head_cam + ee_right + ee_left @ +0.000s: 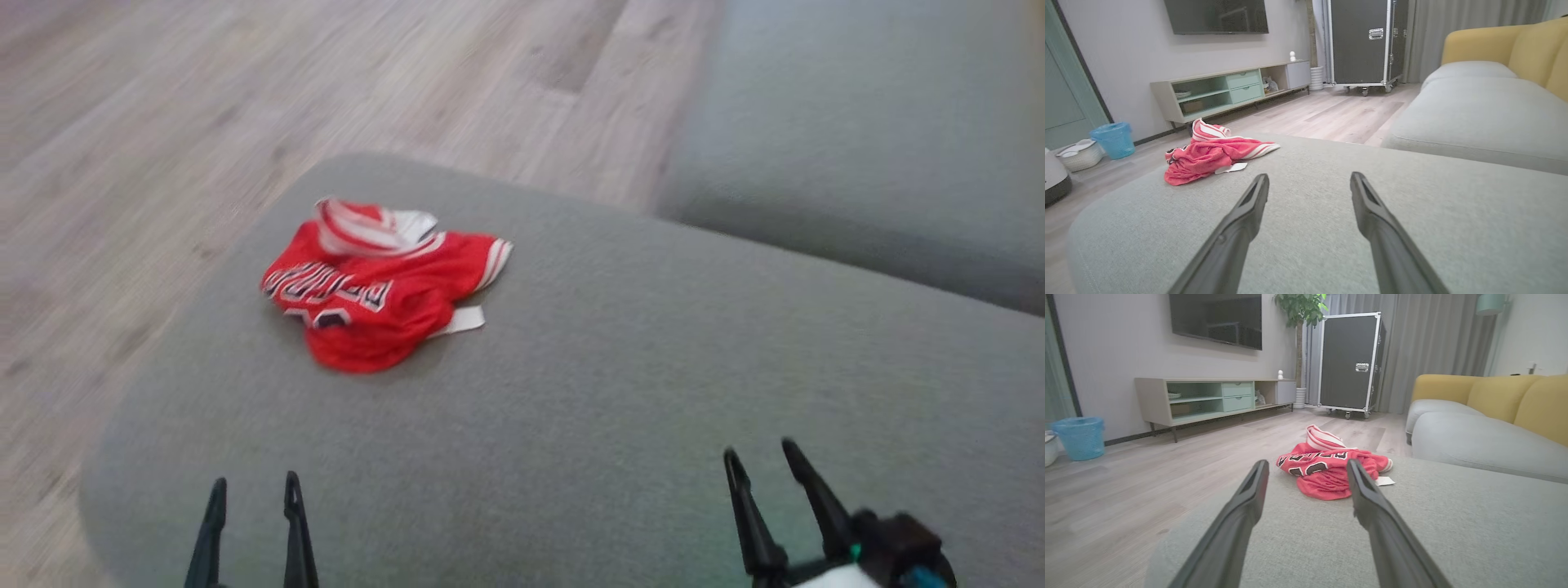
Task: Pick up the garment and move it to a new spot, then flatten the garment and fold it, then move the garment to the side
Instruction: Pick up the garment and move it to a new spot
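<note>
Tapered left gripper (255, 483); crumpled red garment (367, 314)

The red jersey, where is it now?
In the head view the red jersey lies crumpled on the grey cushion, far left, near its edge by the wooden floor, ahead of the left gripper.

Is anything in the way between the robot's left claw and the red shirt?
No, nothing that I can see. Bare grey cushion lies between the open left gripper and the crumpled red shirt ahead of it.
</note>
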Robot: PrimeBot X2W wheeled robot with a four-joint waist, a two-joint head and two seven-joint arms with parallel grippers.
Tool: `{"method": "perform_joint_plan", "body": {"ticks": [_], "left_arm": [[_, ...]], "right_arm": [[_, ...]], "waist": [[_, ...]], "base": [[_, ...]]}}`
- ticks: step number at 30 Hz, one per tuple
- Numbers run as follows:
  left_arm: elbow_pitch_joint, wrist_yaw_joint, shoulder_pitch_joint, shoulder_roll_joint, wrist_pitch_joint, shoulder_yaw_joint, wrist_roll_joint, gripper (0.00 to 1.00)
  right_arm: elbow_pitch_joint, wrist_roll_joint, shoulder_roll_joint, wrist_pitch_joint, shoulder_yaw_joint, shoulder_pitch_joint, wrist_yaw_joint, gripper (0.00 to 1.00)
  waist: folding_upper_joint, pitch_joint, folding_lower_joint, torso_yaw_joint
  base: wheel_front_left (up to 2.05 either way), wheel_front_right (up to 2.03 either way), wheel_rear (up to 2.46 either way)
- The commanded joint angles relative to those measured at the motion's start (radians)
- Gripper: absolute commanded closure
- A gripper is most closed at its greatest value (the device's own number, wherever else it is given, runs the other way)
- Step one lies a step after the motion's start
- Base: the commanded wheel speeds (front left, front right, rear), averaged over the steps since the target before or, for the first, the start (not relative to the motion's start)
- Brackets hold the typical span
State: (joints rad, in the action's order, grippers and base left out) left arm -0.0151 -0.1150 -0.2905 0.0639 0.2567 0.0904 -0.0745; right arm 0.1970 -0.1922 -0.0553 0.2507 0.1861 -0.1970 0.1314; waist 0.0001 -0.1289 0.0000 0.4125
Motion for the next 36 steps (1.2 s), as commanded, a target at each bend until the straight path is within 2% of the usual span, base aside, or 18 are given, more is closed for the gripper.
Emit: {"method": "perform_joint_plan", "body": {"ticks": [1,6,9,13,17,23,27,32,36], "left_arm": [[0.048,-0.009,0.065,-0.008,0.005,-0.04,-0.006,0.0],[0.061,-0.021,0.078,-0.006,0.005,-0.052,0.016,0.0],[0.066,-0.02,0.123,0.023,0.005,-0.064,0.046,0.0],[0.108,-0.025,0.23,0.079,0.005,-0.07,0.097,0.0],[0.065,-0.001,0.404,0.105,0.005,-0.089,0.067,0.0],[-0.154,0.045,0.737,0.133,-0.025,-0.093,0.025,0.0],[-0.32,0.06,0.973,0.156,-0.073,-0.101,0.009,0.0],[-0.607,0.074,1.214,0.172,-0.232,-0.113,-0.026,0.0],[-0.839,0.075,1.334,0.185,-0.361,-0.142,-0.07,0.0]], "right_arm": [[-0.02,0.0,-0.029,0.011,0.023,0.069,-0.001,0.0],[-0.012,-0.003,-0.045,0.011,0.026,0.077,-0.001,0.0],[-0.012,0.001,-0.057,0.011,0.024,0.061,-0.001,0.0],[-0.026,0.011,-0.078,0.011,-0.004,0.021,-0.001,0.0],[-0.059,0.038,-0.125,0.011,-0.003,0.028,-0.001,0.0],[-0.087,0.05,-0.215,0.011,0.021,0.117,-0.001,0.0],[-0.109,0.058,-0.271,0.011,0.035,0.182,-0.001,0.0],[-0.147,0.063,-0.328,0.011,0.04,0.241,-0.001,0.0],[-0.178,0.065,-0.35,0.001,0.054,0.271,-0.001,0.0]], "waist": [[-0.0001,0.046,0.0,0.043],[-0.0001,0.062,0.0,0.058],[-0.0001,0.072,0.0,0.066],[-0.0001,0.093,0.0,0.081],[-0.0001,0.205,0.0,0.056],[-0.0001,0.375,0.0,-0.007],[-0.0001,0.481,0.0,-0.054],[-0.0001,0.578,0.0,-0.1],[-0.0001,0.627,0.0,-0.136]], "base": [[0.0,0.0,0.0],[0.0,0.0,0.0],[0.0,0.0,0.0],[0.0,0.0,0.0],[0.0,0.0,0.0],[0.0,0.0,0.0],[0.0,0.0,0.0],[0.0,0.0,0.0],[0.0,0.0,0.0]]}}
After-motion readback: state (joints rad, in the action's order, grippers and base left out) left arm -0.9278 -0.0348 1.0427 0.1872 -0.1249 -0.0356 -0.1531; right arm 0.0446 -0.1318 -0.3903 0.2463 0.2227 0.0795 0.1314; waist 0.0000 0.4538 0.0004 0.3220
